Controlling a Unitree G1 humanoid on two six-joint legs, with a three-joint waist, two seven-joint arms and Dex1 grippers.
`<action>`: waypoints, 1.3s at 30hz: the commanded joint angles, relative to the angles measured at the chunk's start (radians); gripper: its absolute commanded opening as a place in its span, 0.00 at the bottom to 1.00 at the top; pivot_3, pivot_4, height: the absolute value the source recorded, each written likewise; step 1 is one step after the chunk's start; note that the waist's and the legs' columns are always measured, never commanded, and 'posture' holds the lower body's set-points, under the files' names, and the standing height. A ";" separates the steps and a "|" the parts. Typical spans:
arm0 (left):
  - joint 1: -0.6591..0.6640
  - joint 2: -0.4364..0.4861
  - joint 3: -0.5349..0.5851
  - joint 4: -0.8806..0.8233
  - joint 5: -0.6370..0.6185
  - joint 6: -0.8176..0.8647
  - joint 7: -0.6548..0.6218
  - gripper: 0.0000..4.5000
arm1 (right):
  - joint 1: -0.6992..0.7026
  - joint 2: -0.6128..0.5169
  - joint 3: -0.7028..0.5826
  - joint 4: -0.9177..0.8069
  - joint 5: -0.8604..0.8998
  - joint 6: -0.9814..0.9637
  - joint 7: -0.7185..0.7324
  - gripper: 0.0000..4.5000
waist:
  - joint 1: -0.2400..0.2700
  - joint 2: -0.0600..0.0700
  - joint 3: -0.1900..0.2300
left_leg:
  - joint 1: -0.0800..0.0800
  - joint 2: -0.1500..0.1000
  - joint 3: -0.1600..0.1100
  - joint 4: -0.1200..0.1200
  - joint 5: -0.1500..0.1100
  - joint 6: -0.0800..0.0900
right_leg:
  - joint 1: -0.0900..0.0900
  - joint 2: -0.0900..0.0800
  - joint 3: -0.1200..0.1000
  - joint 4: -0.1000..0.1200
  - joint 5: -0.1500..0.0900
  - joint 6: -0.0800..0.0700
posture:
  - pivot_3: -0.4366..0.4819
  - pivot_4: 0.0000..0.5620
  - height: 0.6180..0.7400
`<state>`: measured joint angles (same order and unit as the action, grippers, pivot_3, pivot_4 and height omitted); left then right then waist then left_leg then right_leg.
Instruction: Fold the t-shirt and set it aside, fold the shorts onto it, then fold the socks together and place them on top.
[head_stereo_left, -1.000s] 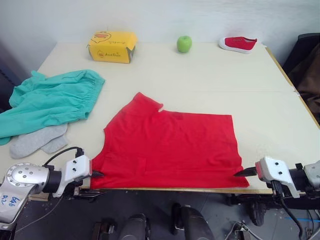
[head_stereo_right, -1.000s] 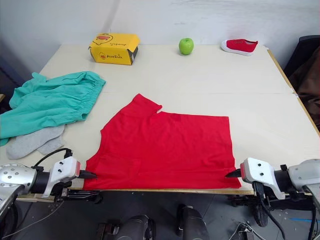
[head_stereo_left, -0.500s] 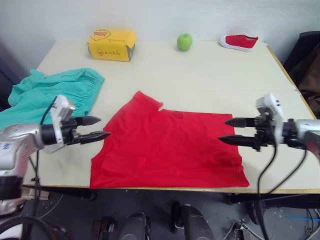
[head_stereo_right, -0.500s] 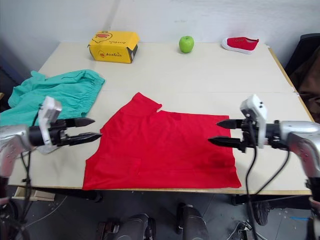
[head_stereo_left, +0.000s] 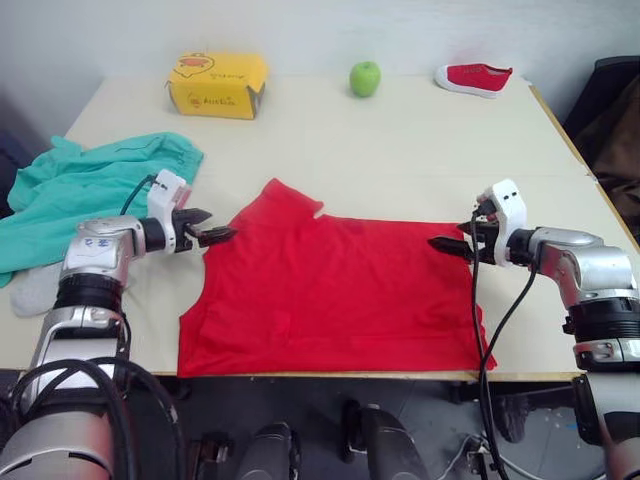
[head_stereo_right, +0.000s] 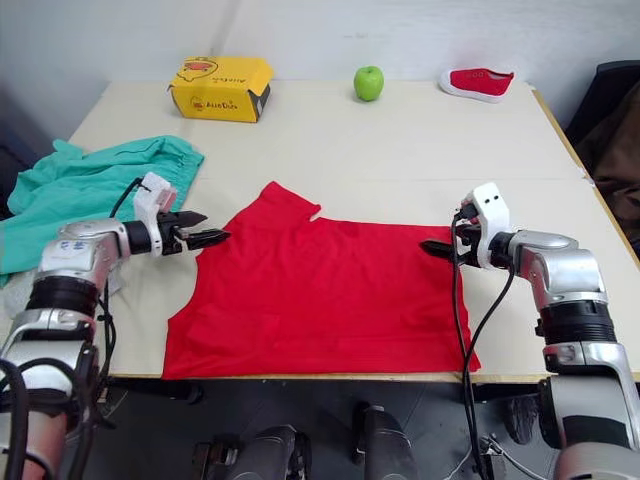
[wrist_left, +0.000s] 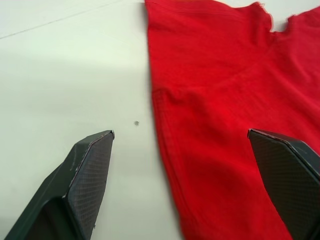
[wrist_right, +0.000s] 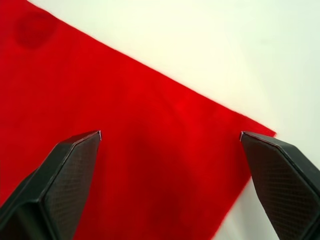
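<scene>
Left pincer (head_stereo_left: 222, 236): black fingers spread apart, nothing held, tips pointing at the 9 o'clock edge of the bright red short-sleeved cotton t-shirt (head_stereo_left: 335, 292); in the left wrist view the shirt's side edge runs between the two fingers (wrist_left: 87, 175). Right pincer (head_stereo_left: 443, 245): fingers likewise parted and empty, set over the shirt's corner at about 2 o'clock, the corner of the cloth lying between the fingers (wrist_right: 65, 175) in the right wrist view. The t-shirt lies flat on the pale beige surface (head_stereo_left: 400, 140), at the 6 o'clock side, its near hem along the front edge, one sleeve jutting toward 11 o'clock. Teal soft-fabric shorts with gathered waistband (head_stereo_left: 90, 190): heaped at 9 o'clock, apart from the shirt. Light grey knit socks (head_stereo_left: 28, 288): at about 8 o'clock, partly under the shorts and behind the left arm. Yellow cardboard box with printed front (head_stereo_left: 216, 85): 11 o'clock, far edge. Green apple (head_stereo_left: 365, 78): 12 o'clock, far edge. Small red shoe with white sole (head_stereo_left: 473, 77): 1 o'clock, far edge.
</scene>
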<state>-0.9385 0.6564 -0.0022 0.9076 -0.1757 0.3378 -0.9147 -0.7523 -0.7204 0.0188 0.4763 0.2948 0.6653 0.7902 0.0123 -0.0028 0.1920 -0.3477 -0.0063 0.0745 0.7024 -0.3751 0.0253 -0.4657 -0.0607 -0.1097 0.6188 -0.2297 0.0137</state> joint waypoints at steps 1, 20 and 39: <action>-0.063 -0.019 0.004 0.090 0.038 -0.073 0.017 1.00 | -0.037 -0.005 -0.016 0.043 -0.044 -0.041 -0.019 1.00 | 0.000 0.000 0.000 | 0.001 0.000 0.000 0.000 0.000 0.000 | 0.000 0.000 0.000 0.001 0.000 0.000 | 0.48 0.27 1.00; -0.160 -0.102 0.028 0.337 0.139 -0.192 0.134 0.59 | -0.115 0.156 -0.087 0.141 -0.054 0.044 -0.128 1.00 | -0.020 -0.001 -0.001 | 0.007 0.000 0.004 -0.002 0.001 -0.002 | 0.001 0.000 0.004 0.004 0.000 -0.001 | 0.48 0.27 1.00; -0.129 -0.090 0.042 0.336 0.157 -0.187 0.126 0.00 | -0.092 0.196 -0.081 0.093 -0.099 -0.011 -0.137 0.03 | -0.038 -0.002 -0.001 | 0.008 0.000 0.004 -0.004 0.001 -0.002 | 0.002 0.000 0.005 0.005 0.000 -0.001 | 0.48 0.27 1.00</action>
<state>-1.0837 0.5499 0.0317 1.2358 -0.0289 0.1504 -0.7837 -0.8507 -0.5202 -0.0698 0.6066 0.1977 0.6690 0.6393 -0.0254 -0.0050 0.1908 -0.3396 -0.0061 0.0789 0.6986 -0.3741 0.0236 -0.4640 -0.0607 -0.1051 0.6237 -0.2294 0.0128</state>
